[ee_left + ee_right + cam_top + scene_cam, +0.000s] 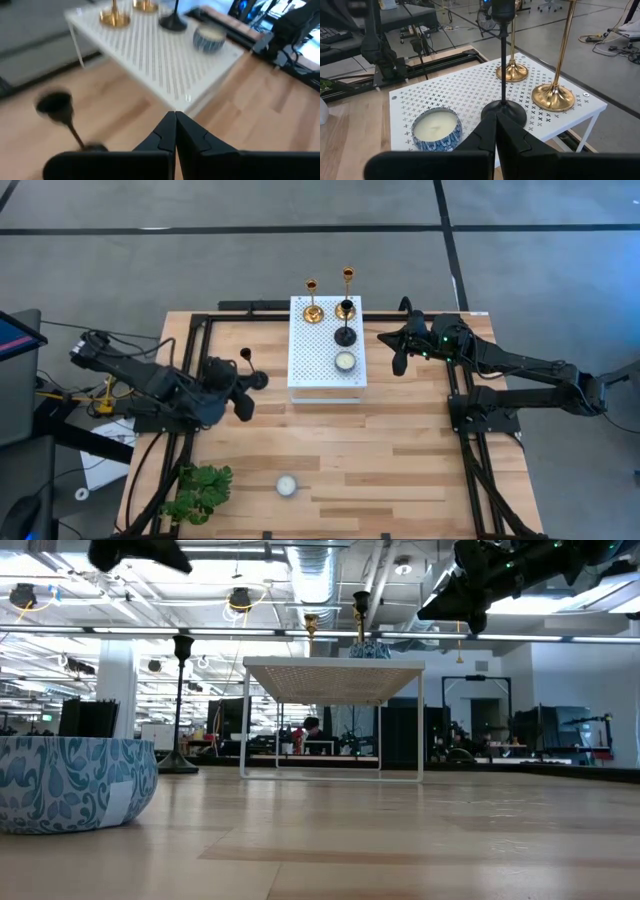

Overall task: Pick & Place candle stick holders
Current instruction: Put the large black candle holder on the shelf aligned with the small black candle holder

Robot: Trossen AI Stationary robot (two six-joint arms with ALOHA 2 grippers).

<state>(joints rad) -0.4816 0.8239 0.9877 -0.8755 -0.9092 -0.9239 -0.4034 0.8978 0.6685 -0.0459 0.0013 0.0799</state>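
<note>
A white perforated stand [325, 345] carries two gold candle stick holders [312, 302] [347, 290], one black holder [346, 328] and a blue candle tin [345, 362]. A second black holder [252, 370] stands on its round base on the table, left of the stand; it also shows in the left wrist view [62, 117]. My left gripper [244, 406] is shut and empty, close beside this holder on its near side. My right gripper [399, 360] is shut and empty, right of the stand, facing the black holder's base [504, 111].
A second candle tin [287, 485] sits near the table's front edge, large in the low view [75, 785]. A green leafy plant [200, 492] lies at the near left corner. Bare wood lies between the stand and the front edge.
</note>
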